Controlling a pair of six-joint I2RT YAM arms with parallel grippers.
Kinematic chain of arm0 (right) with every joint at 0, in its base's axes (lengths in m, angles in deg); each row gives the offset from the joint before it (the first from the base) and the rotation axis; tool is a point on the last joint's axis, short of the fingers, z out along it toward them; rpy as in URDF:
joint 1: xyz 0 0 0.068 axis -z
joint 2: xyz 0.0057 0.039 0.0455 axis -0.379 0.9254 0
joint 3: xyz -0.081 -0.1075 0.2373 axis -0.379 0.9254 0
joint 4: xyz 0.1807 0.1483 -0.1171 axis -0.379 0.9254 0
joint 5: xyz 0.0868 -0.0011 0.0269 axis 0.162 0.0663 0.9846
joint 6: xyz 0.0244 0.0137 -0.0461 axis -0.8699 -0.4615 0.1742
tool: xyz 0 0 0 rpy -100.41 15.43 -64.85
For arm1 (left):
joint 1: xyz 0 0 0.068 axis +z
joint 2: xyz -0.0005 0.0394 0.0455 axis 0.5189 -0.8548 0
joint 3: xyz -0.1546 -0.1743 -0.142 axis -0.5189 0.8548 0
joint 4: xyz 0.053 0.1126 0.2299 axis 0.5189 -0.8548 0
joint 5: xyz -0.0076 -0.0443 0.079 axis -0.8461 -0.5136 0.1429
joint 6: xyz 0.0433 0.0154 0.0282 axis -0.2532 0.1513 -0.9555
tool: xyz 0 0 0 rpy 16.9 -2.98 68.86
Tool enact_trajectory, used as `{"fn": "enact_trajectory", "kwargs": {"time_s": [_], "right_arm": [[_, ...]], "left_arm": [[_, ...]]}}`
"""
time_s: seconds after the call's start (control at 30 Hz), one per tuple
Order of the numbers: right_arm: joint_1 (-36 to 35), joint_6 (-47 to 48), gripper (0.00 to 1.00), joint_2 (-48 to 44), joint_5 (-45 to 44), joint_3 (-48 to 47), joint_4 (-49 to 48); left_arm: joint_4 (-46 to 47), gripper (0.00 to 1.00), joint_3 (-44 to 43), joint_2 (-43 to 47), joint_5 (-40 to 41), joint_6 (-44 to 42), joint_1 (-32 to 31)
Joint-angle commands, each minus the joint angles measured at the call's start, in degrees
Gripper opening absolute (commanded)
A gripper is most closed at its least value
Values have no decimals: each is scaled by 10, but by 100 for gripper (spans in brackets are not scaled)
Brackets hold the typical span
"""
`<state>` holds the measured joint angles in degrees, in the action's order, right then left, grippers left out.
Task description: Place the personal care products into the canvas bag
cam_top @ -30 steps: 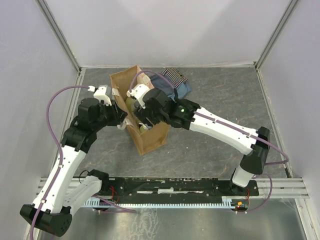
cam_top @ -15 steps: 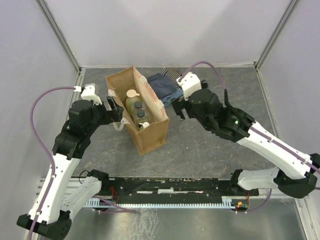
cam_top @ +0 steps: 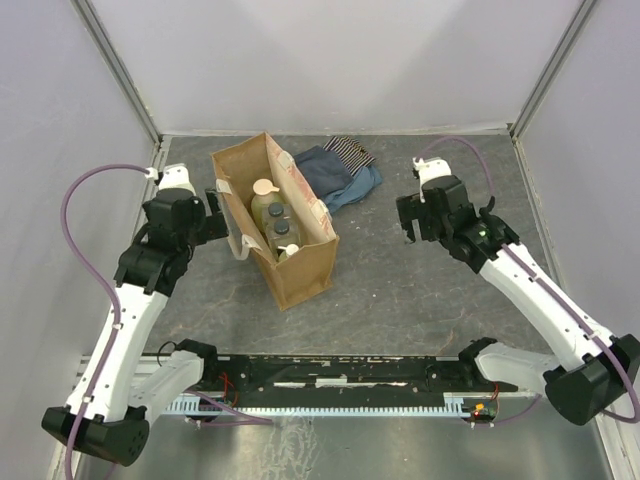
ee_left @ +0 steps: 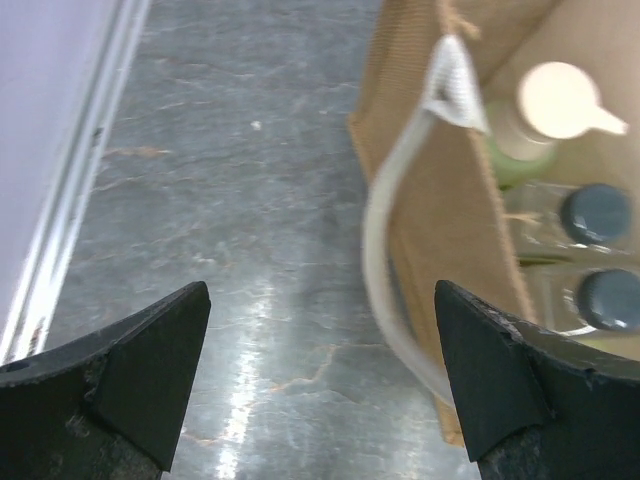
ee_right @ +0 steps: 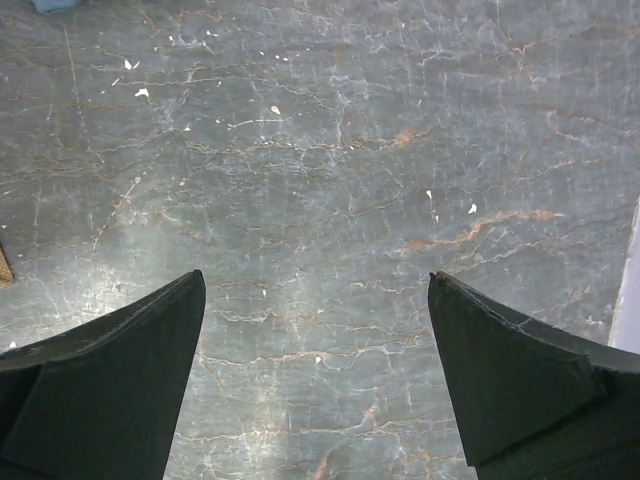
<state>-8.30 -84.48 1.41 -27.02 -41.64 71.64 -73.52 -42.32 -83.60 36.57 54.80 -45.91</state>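
Note:
The canvas bag [cam_top: 308,265] stands upright left of the table's middle, mouth open. Inside it are the personal care products: a green bottle with a beige cap [cam_top: 264,190], two clear bottles with dark caps [cam_top: 278,212] and a yellow one with a white pump [cam_top: 288,251]. My left gripper [cam_top: 218,215] is open just left of the bag, holding nothing. In the left wrist view the gripper [ee_left: 320,380] faces the floor beside the bag's whitish handle [ee_left: 385,260], with the beige cap [ee_left: 555,100] showing. My right gripper [cam_top: 405,222] is open and empty, well right of the bag, over bare floor [ee_right: 315,385].
A folded blue cloth [cam_top: 335,178] and a striped cloth [cam_top: 352,151] lie behind the bag to its right. Walls with metal posts close the table at the back and both sides. The arms' mounting rail [cam_top: 340,375] runs along the near edge.
Both grippers have opened and drawn away from the bag. The right arm swung far to the right; the left pulled back to the left. The bag settled with the bottles inside.

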Motion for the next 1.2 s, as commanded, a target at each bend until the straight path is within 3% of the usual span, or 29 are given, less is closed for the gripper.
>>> {"fn": "enact_trajectory", "kwargs": {"time_s": [0.0, 0.23, 0.43, 0.57, 0.8, 1.17], "right_arm": [[48, -12, 100, -29, 52, 23, -31], [135, -4, 100, -32, 115, 58, -51], [181, -11, 100, -27, 153, 81, -69], [188, -15, 100, -27, 165, 89, -81], [190, -18, 100, -28, 172, 96, -86], [190, -14, 100, -33, 169, 95, -77]], "left_arm": [[12, 100, 11, -2, 32, -45, 39], [68, 100, 35, -39, -82, -70, 113], [182, 100, 83, -54, -177, -56, 127], [228, 100, 118, -46, -167, -49, 126], [228, 100, 134, -46, -110, -29, 125], [197, 100, 144, -45, -110, -55, 126]]}}
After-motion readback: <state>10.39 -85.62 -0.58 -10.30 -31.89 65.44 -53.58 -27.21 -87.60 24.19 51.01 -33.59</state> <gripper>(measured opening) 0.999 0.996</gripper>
